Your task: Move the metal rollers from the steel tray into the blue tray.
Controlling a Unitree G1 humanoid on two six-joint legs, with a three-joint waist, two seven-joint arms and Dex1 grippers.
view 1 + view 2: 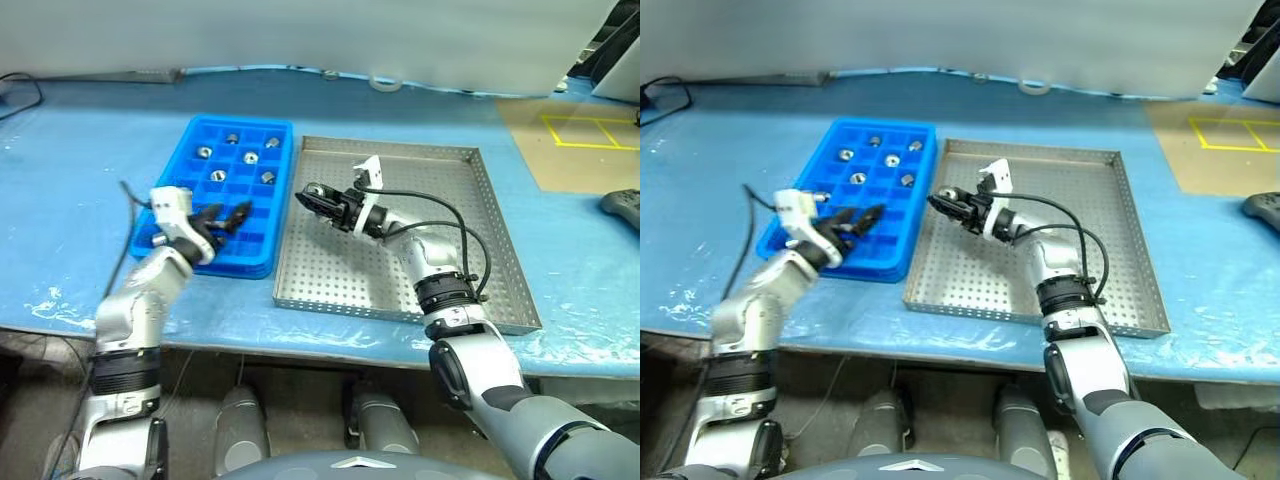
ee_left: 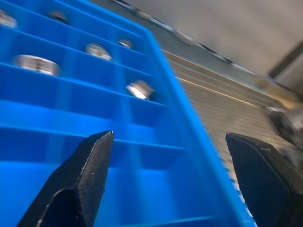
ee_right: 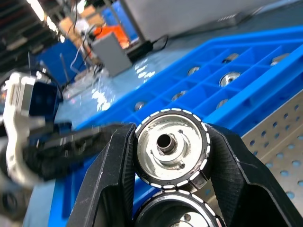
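**Handover of a roller at the seam between the trays**

Head views: right gripper over the steel tray near its edge beside the blue tray, pinching a metal roller. Left gripper spread wide above the blue tray's near end. Several rollers already seated in far compartments.

Left wrist: jaws apart over empty cells.

Right wrist: roller clamped squarely, another just beneath. Best carried level over an empty cell, lowered before release.
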